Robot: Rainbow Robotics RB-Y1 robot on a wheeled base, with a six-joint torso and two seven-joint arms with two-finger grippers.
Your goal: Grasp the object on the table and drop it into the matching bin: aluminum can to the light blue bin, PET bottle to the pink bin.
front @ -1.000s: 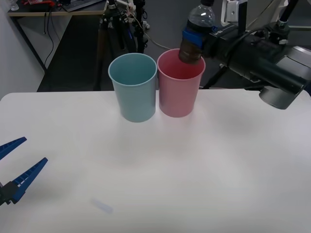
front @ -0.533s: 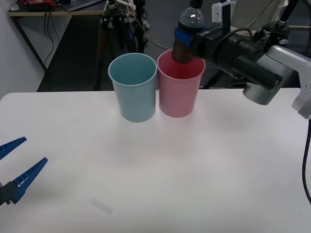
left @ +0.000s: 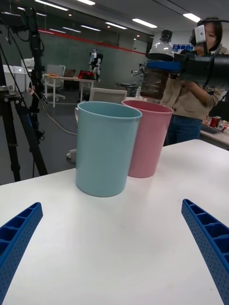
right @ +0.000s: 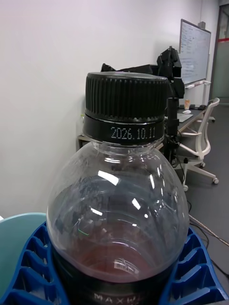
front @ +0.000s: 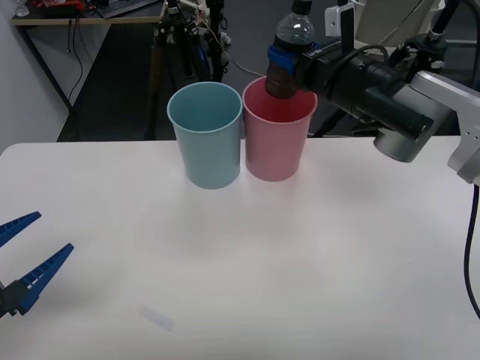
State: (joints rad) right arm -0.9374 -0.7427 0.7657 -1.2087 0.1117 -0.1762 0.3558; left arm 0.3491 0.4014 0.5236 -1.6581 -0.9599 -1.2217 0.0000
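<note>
My right gripper is shut on the PET bottle, a small clear bottle with a black cap and dark brown lower half. It holds the bottle upright just above the mouth of the pink bin. The light blue bin stands touching the pink bin on its left, both at the back of the white table. In the right wrist view the bottle sits between the blue fingers. The left wrist view shows the bottle over the pink bin. My left gripper hangs open above the table's front left.
Tripods, cables and a desk stand on the floor behind the table. A person stands behind the bins, touching nothing. Open tabletop lies between the bins and my left gripper.
My right arm carried the bottle leftward from the pink bin's right rim to above its mouth, most of it in the first half second. The left gripper stayed still.
</note>
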